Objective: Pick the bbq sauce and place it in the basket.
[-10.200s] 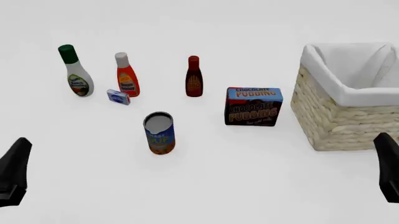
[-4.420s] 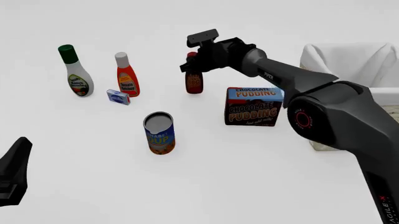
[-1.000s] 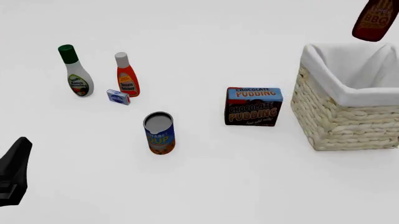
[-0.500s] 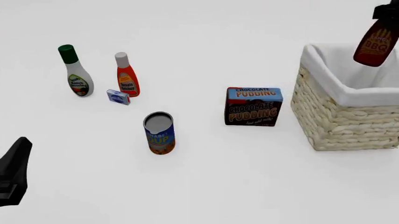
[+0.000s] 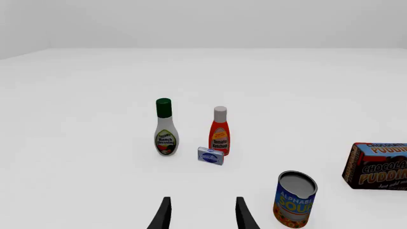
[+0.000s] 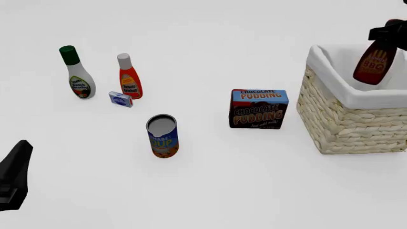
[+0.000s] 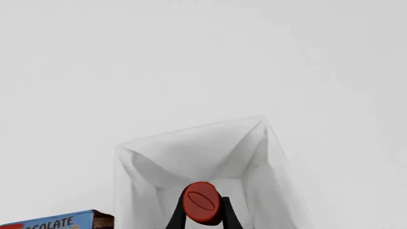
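The bbq sauce (image 6: 371, 66), a dark brown-red bottle, hangs tilted over the open top of the basket (image 6: 346, 125). Its base sits low, in front of the white lining near rim height. My right gripper (image 6: 386, 34) is shut on the bottle's neck at the frame's right edge. In the right wrist view the red cap of the bbq sauce (image 7: 201, 202) sits between the fingers (image 7: 177, 217), with the basket's white lining (image 7: 190, 152) beyond it. My left gripper (image 5: 202, 217) is open and holds nothing; in the front view the left gripper (image 6: 14, 174) rests at the near left.
A white bottle with a green cap (image 6: 76, 74), an orange-red bottle (image 6: 129, 78) and a small blue box (image 6: 121, 99) stand at the far left. A soup can (image 6: 163, 136) stands mid-table. A chocolate pudding box (image 6: 258, 109) stands just left of the basket.
The bbq sauce has come down and a little left, from above the basket's far right toward its opening. The left arm has not moved.
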Controlling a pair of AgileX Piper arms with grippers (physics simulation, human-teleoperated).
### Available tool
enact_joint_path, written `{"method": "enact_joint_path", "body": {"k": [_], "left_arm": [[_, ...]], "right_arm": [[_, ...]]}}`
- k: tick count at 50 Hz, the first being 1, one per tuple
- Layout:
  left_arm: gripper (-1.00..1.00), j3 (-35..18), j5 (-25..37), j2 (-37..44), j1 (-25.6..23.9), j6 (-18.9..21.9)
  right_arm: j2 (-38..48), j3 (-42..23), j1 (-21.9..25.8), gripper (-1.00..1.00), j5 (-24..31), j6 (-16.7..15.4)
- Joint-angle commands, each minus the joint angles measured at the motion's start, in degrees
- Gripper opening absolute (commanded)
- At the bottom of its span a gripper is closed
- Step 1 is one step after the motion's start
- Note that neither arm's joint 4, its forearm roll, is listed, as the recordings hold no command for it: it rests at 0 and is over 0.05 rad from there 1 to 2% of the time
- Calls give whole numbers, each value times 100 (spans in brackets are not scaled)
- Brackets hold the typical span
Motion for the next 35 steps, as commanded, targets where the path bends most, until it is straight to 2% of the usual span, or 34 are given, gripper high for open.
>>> {"method": "enact_joint_path", "body": {"k": [1, 35], "left_arm": [[100, 0, 0, 0, 0, 0], [100, 0, 0, 0, 0, 0]], "right_arm": [[148, 33, -19, -100, -133, 84], [583, 473, 89, -100, -595, 93]]}}
